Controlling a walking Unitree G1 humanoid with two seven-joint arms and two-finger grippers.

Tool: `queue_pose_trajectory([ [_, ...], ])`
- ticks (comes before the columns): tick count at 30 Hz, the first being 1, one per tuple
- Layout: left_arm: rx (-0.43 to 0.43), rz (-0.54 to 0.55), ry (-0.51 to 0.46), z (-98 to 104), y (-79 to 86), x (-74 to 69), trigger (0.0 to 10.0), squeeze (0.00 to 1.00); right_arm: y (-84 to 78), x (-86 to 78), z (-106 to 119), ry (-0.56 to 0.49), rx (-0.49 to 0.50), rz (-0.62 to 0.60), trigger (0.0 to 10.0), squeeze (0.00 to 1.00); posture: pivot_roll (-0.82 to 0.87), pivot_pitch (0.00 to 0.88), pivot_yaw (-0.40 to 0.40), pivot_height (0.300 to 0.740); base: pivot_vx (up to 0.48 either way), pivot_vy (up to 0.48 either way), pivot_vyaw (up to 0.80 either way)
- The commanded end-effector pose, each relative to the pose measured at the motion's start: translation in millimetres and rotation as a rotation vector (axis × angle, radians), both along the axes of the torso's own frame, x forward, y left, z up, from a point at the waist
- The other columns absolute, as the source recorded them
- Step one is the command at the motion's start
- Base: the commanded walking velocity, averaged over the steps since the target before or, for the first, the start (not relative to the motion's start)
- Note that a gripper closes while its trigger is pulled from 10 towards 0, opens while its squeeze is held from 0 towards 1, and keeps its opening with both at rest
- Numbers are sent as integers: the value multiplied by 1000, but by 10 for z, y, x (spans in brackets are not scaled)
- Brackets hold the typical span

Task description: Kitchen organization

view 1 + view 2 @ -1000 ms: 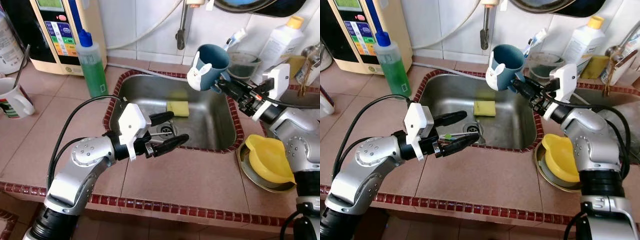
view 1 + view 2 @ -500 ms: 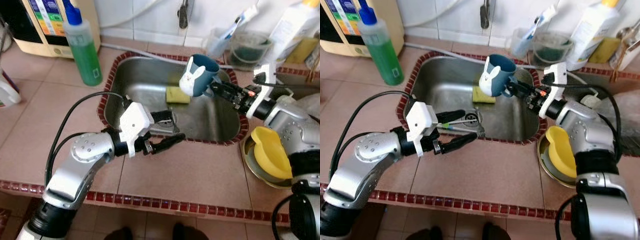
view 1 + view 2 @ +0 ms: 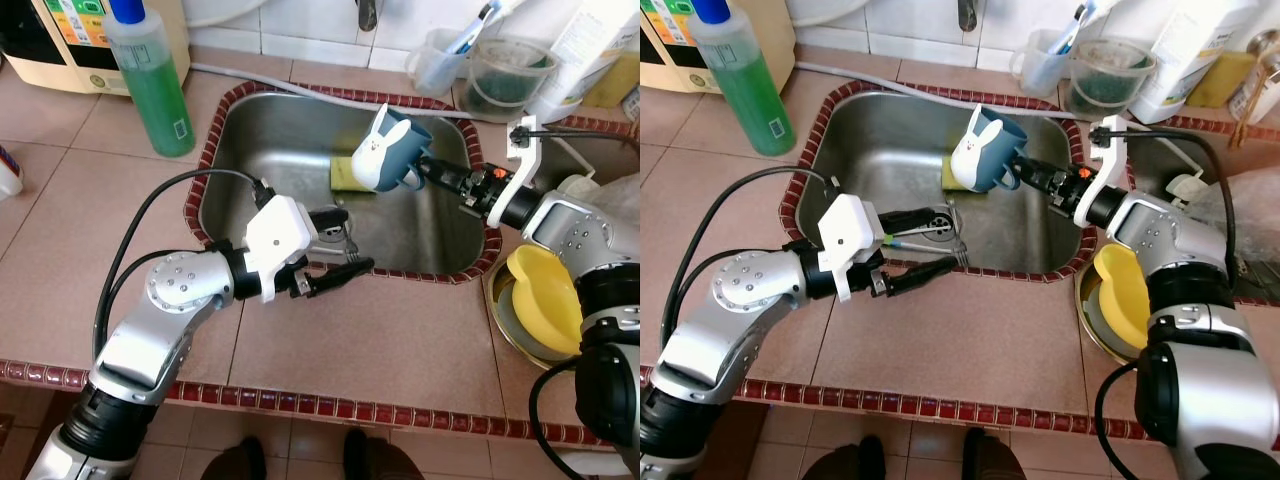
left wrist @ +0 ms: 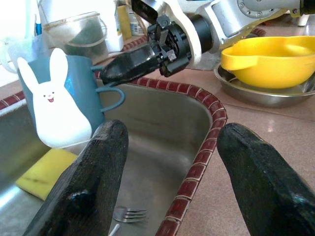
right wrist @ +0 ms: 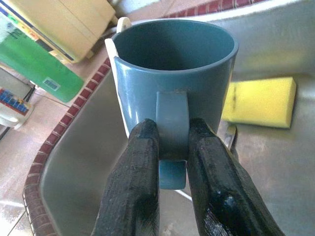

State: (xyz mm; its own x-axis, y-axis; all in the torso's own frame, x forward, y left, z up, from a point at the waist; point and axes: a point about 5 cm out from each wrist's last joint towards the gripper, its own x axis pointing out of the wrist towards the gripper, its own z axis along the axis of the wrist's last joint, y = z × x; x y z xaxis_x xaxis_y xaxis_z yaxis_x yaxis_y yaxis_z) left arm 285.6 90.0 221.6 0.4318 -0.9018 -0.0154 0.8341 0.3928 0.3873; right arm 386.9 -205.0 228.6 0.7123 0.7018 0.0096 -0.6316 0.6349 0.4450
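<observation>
A blue mug with a white bunny face hangs tilted over the steel sink, just above a yellow sponge. My right gripper is shut on the mug's handle; in the right wrist view the black fingers pinch the handle, with the sponge below. My left gripper stands open at the sink's front rim, nothing between its fingers. A fork lies on the sink bottom near the drain.
A green soap bottle and a beige appliance stand at the back left. Clear cups with a toothbrush and a white bottle sit behind the sink. A yellow bowl rests on a metal plate at the right.
The camera has tilted down. My right gripper has carried the mug from above the sink's back right rim down over the sponge. The left gripper stays by the front rim.
</observation>
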Motion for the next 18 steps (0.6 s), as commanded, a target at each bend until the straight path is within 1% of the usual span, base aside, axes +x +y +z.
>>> queue_pose_trajectory([
  [1, -4, -23, -15, 44, -32, -44, 10000, 0, -63, 4, 60, -4, -3, -14, 10000, 0, -60, 314, -83, 740, 0, 0, 0],
  [3, -6, -27, -17, 47, -44, -54, 10000, 0, -55, 7, 42, 4, -6, -9, 10000, 0, -58, 316, -84, 740, 0, 0, 0],
  [5, -11, -21, -19, 55, -46, -52, 10000, 0, -46, 6, 7, 47, 3, -4, 10000, 0, -60, 319, -87, 740, 0, 0, 0],
  [6, -11, -21, -19, 55, -46, -52, 10000, 0, -46, 6, 7, 47, 3, -4, 10000, 0, -60, 319, -87, 740, 0, 0, 0],
  [7, -12, -18, -23, 58, -45, -48, 10000, 0, -46, 2, 0, 59, 4, 6, 10000, 992, -62, 320, -88, 740, 0, 0, 0],
  [9, -18, -16, -17, 56, -41, -40, 10000, 0, -45, 0, 23, 51, 27, 23, 10000, 1000, -65, 319, -89, 740, 0, 0, 0],
  [10, -15, -12, -19, 49, -39, -30, 10000, 0, -54, 4, 58, 14, 22, 24, 10000, 1000, -66, 318, -89, 740, 0, 0, 0],
  [11, -15, -11, -19, 46, -39, -28, 10000, 0, -57, 8, 67, 6, 19, 18, 10000, 1000, -66, 318, -89, 740, 0, 0, 0],
  [13, -17, -9, -19, 46, -39, -22, 10000, 0, -57, 12, 94, 25, 55, 19, 10000, 1000, -68, 317, -87, 740, 0, 0, 0],
  [18, -20, -8, -23, 56, -39, -12, 10000, 0, -56, 34, 146, 68, 96, -6, 10000, 1000, -69, 314, -86, 740, 0, 0, 0],
])
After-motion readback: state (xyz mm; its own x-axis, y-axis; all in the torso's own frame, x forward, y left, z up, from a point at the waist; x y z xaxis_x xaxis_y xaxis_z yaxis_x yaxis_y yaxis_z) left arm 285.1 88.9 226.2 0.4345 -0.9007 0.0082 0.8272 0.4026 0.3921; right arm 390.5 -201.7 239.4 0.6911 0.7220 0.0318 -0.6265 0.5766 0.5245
